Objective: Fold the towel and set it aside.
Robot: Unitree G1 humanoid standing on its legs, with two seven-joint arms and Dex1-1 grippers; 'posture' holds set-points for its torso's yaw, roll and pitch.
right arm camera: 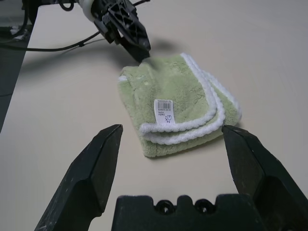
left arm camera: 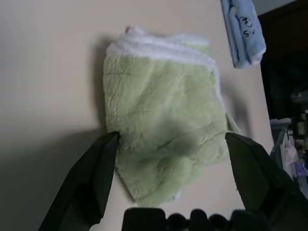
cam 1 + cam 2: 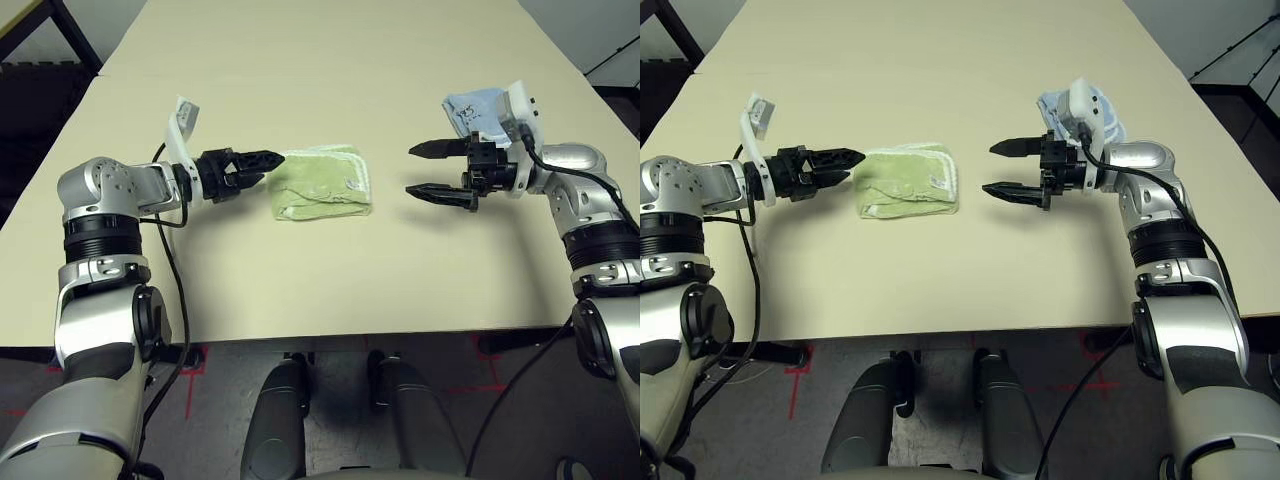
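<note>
Both silver forearms reach over the near edge of the beige table [image 3: 330, 290], one at each side. At nine o'clock from the scene's middle, the left gripper [image 3: 262, 166] points toward three o'clock, its black fingers spread apart and empty, their tips just beside the towel's left edge. At three o'clock, the right gripper [image 3: 427, 170] points back toward nine o'clock, jaws wide apart with nothing between them, a gap of bare table separating it from the cloth. Between the two lies the towel [image 3: 322, 182], light green, folded into a compact stack with white stitched edging curling along its right side and a small white barcode label [image 1: 164, 112] on top. Behind the right gripper, toward one o'clock, sits a folded light blue cloth [image 3: 476, 110].
</note>
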